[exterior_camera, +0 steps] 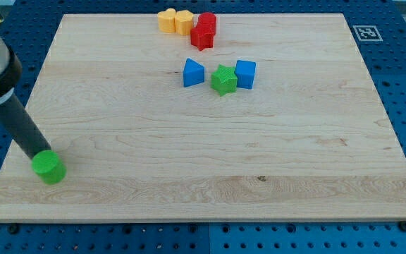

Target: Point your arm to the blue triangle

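Note:
The blue triangle [193, 73] lies on the wooden board [203, 169] a little above the middle. A green star [223, 80] sits just to its right, touching a blue cube [245, 74]. My rod comes down from the view's upper left, and my tip [37, 154] rests at the board's lower left, right against the top of a green cylinder [49, 168]. The tip is far to the left of and below the blue triangle.
Two yellow blocks [174, 21] and two red blocks [204, 31] cluster at the board's top edge. A marker tag [366, 32] lies off the board's top right corner. The board sits on a blue perforated table.

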Controlling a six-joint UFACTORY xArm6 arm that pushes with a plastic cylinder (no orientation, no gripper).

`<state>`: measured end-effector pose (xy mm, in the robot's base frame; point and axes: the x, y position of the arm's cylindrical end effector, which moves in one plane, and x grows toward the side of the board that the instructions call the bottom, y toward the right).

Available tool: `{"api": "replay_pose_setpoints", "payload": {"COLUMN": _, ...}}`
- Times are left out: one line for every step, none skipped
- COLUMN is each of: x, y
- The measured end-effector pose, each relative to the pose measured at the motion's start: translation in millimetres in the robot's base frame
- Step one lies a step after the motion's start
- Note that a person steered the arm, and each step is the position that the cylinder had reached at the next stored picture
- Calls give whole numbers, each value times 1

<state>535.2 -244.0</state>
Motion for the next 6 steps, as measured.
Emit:
{"api": "replay_pose_setpoints", "payload": {"x": 5, "y": 14}}
{"api": "replay_pose_setpoints", "payload": {"x": -11, "y": 17}}
{"api": "replay_pose_setpoints", "payload": {"x": -68, "y": 42}}
{"api": "replay_pose_setpoints", "payload": {"x": -124, "y": 84}}
{"api": "replay_pose_setpoints", "payload": {"x": -185, "y": 128}}
{"api": "replay_pose_setpoints", "payload": {"x": -224, "y": 175}}
